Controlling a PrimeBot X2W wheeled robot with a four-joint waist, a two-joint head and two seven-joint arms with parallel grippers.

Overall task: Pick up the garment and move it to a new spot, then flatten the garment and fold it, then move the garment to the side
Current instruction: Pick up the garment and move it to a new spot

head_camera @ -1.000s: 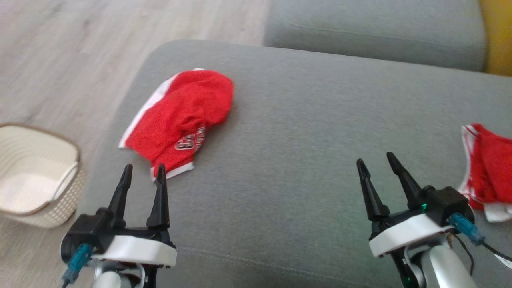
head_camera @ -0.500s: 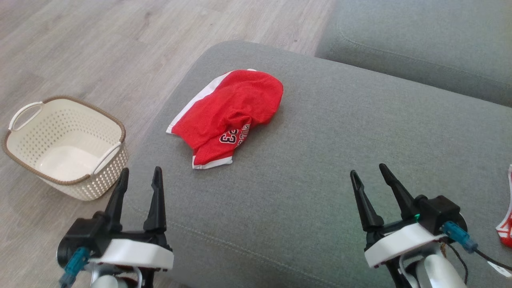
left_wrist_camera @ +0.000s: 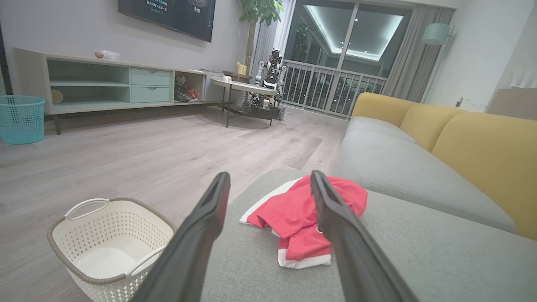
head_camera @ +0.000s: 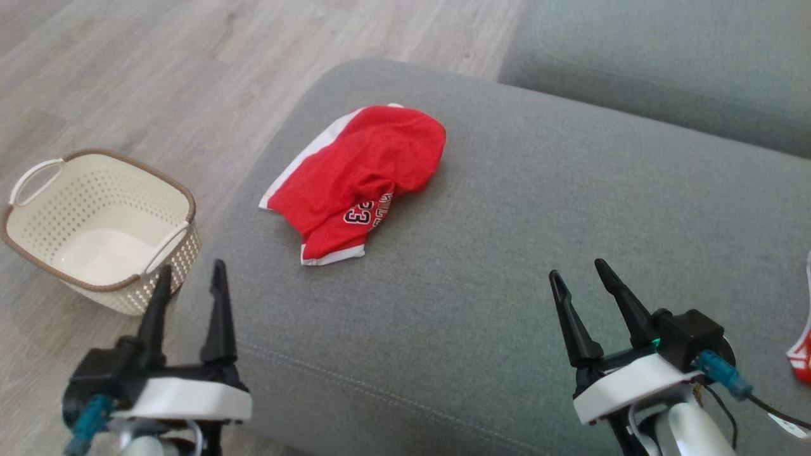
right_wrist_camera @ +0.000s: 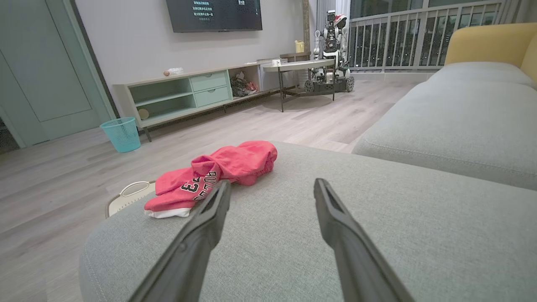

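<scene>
Garment [head_camera: 355,183] pickup has not begun, judging from the layout: nearest the robot, the left gripper [head_camera: 192,266] and the right gripper [head_camera: 577,269] are both spread wide and empty, held at the near side of the grey sofa cushion [head_camera: 507,253]. Farther on, the red garment lies crumpled on the cushion's left rear area, ahead of the left gripper and well apart from both grippers, with the number 23 showing. All 3 stages remain: relocate, flatten and fold, move aside.

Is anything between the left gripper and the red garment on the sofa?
Nothing visible: bare grey cushion lies between the open left gripper and the red garment. The white basket stands aside on the floor.
</scene>
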